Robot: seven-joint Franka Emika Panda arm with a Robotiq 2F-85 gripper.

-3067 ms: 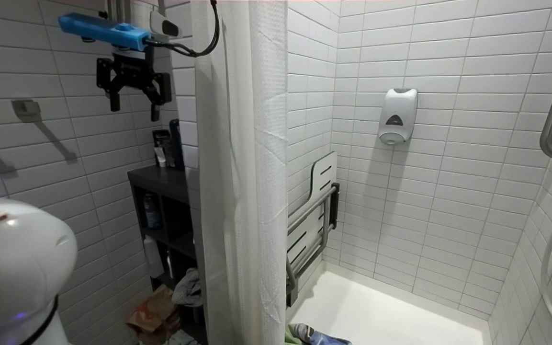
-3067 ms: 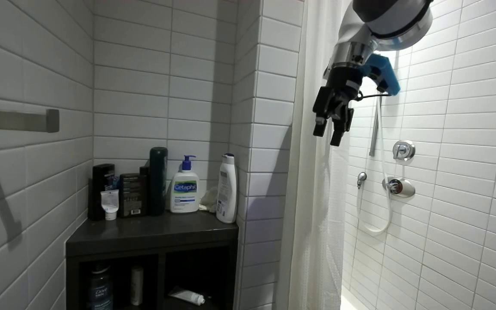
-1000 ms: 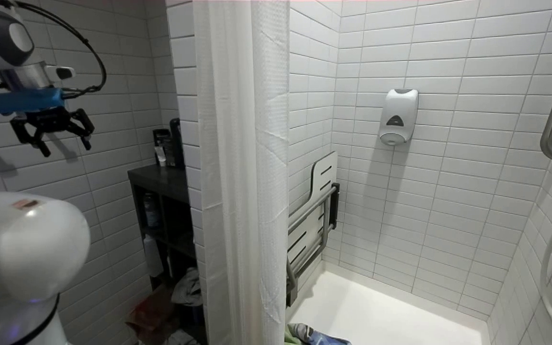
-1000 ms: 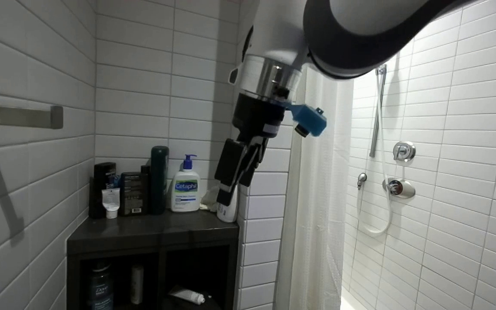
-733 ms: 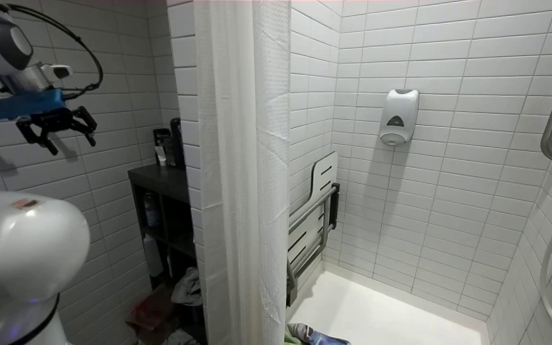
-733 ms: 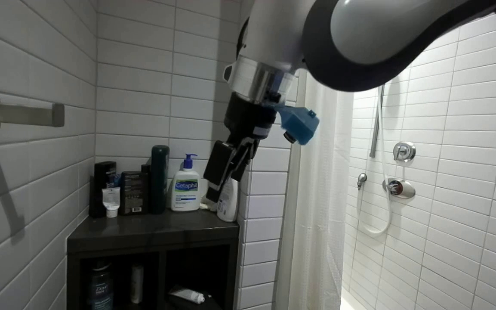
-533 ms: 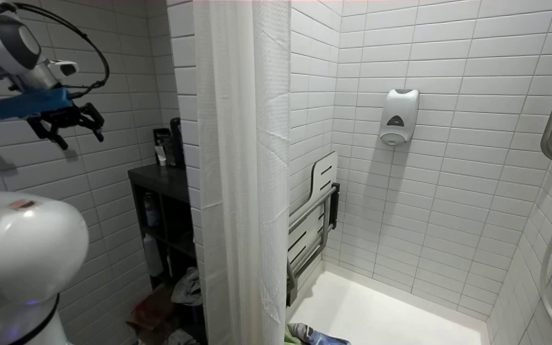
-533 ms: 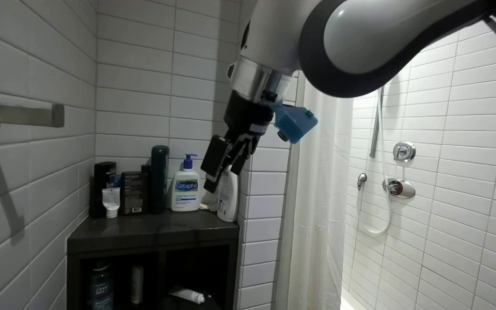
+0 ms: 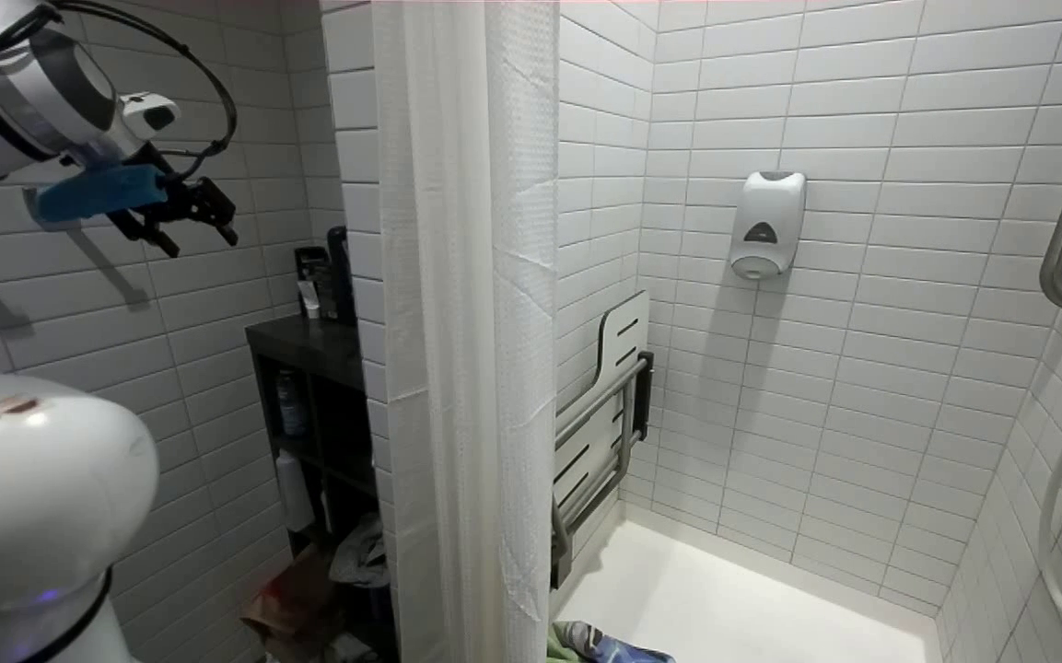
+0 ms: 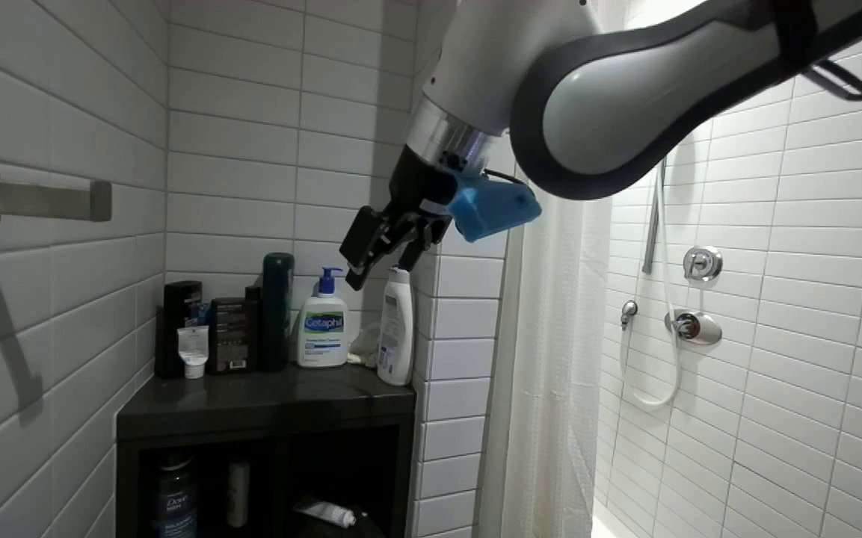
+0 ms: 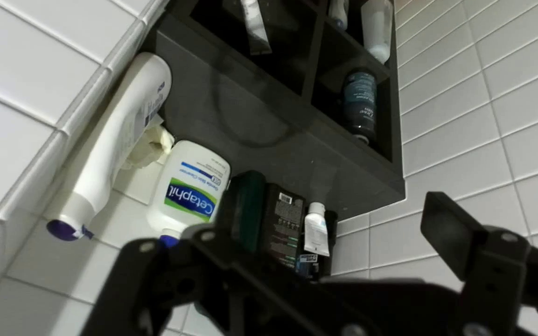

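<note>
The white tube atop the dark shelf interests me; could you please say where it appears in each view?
In an exterior view: the tube is left of the curtain, slightly above mid-height.
In an exterior view: the tube is left of the Cetaphil bottle, below mid-height.
In the wrist view: the tube is right of centre, cap uppermost.
Shared landmark: the shelf, which it stands on.
</note>
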